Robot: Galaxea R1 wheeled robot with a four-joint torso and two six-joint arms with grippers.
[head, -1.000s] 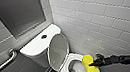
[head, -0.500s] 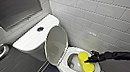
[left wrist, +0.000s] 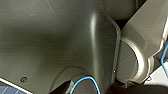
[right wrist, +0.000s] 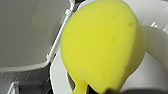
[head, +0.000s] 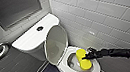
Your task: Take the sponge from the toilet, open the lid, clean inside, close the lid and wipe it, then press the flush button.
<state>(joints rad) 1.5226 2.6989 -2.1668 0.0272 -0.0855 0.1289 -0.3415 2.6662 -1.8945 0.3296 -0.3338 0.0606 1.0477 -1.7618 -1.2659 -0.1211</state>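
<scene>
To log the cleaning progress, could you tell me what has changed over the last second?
The right gripper, shut on the sponge, has carried it slightly back across the toilet bowl toward the raised lid. The lid stayed open; the grip held.

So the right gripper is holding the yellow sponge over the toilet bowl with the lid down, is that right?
Not quite. The lid is up, leaning back toward the tank, as the head view shows. The rest holds: the right gripper holds the yellow sponge over the toilet bowl.
</scene>
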